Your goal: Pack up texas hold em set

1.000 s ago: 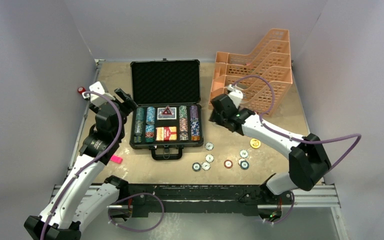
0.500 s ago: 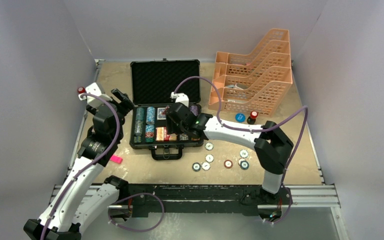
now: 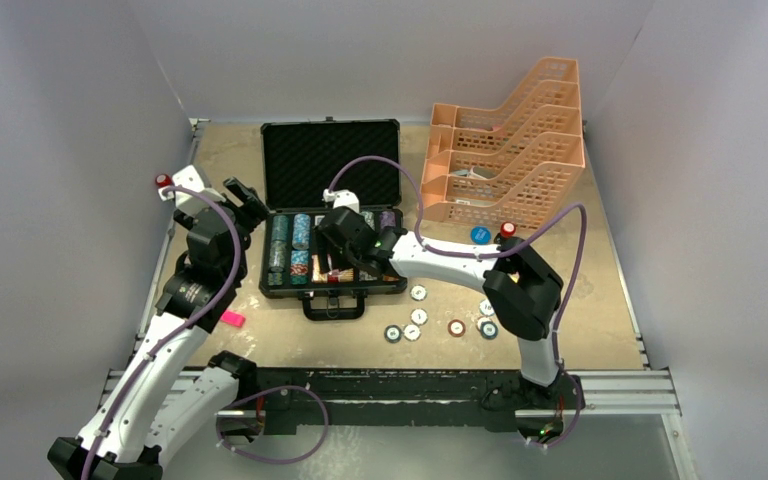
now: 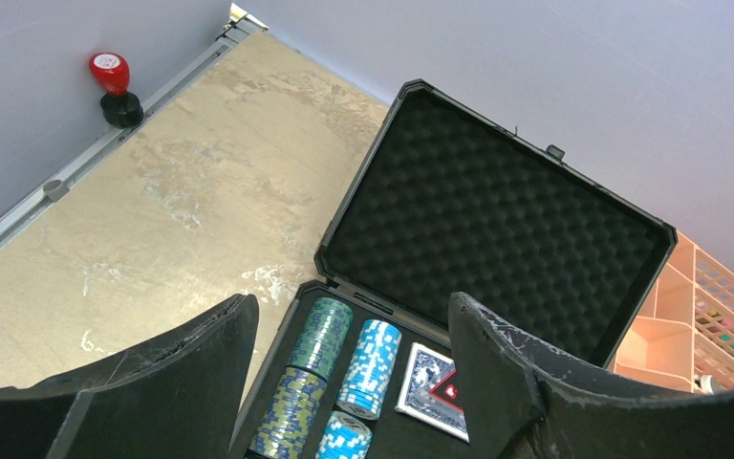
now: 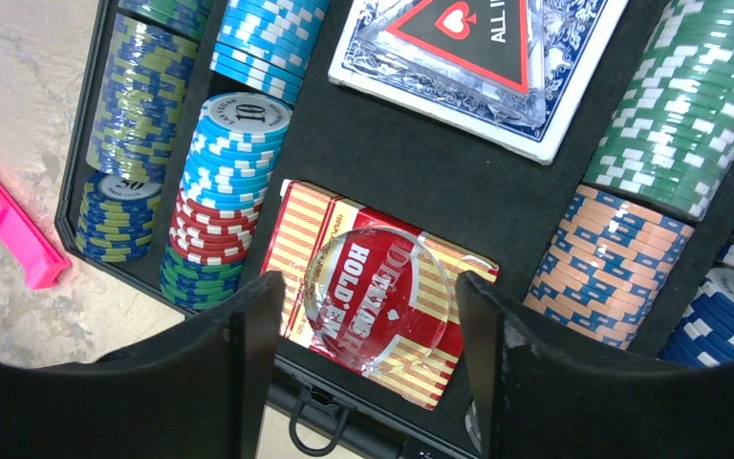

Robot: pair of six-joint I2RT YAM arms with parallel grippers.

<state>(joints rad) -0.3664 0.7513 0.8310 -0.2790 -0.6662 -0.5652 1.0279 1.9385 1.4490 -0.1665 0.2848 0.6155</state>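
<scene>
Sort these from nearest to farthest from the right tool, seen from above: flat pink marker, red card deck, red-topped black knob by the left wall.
1. Red card deck, right under the right tool.
2. Flat pink marker, near left.
3. Red-topped black knob, far left.

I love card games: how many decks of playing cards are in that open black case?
2. Both lie in the middle of the black case: a blue-backed deck farther back, and a red-and-yellow striped deck under a clear round button. None seems hidden.
</scene>
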